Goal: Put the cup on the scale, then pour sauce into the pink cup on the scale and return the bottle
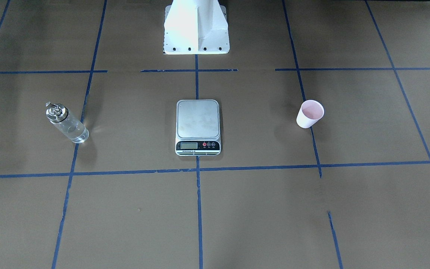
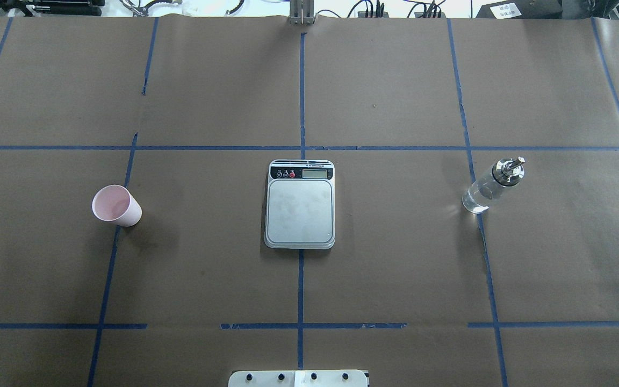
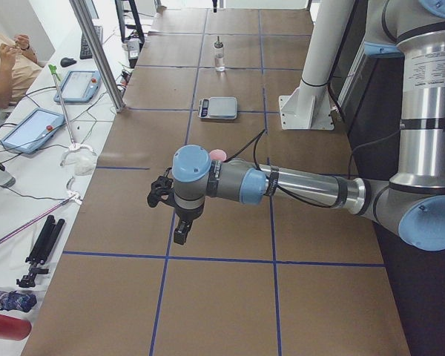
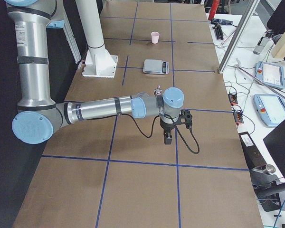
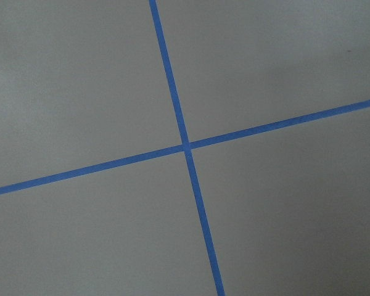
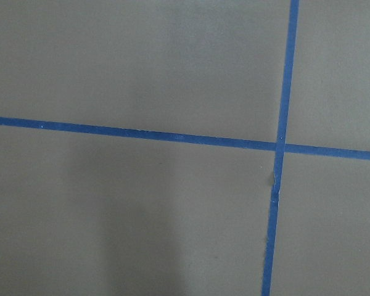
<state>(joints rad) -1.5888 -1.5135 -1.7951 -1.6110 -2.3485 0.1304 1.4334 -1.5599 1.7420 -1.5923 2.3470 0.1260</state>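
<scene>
Centrally, we saw the scale (image 2: 300,209). The cup (image 2: 116,206) stood upright well to its left, and the bottle (image 2: 492,185), holding clear sauce (image 2: 479,196), well to its right. The left gripper (image 3: 179,237) and right gripper (image 4: 167,140) hung farther out; we could not tell whether either was spread.

The tabletop (image 2: 395,258) is brown paper crossed by blue tape lines (image 2: 300,285). The cup (image 2: 116,206) stands inward of the left claw (image 3: 179,236), the bottle (image 2: 492,185) inward of the right claw (image 4: 167,138), the scale (image 2: 300,209) midway between both.
</scene>
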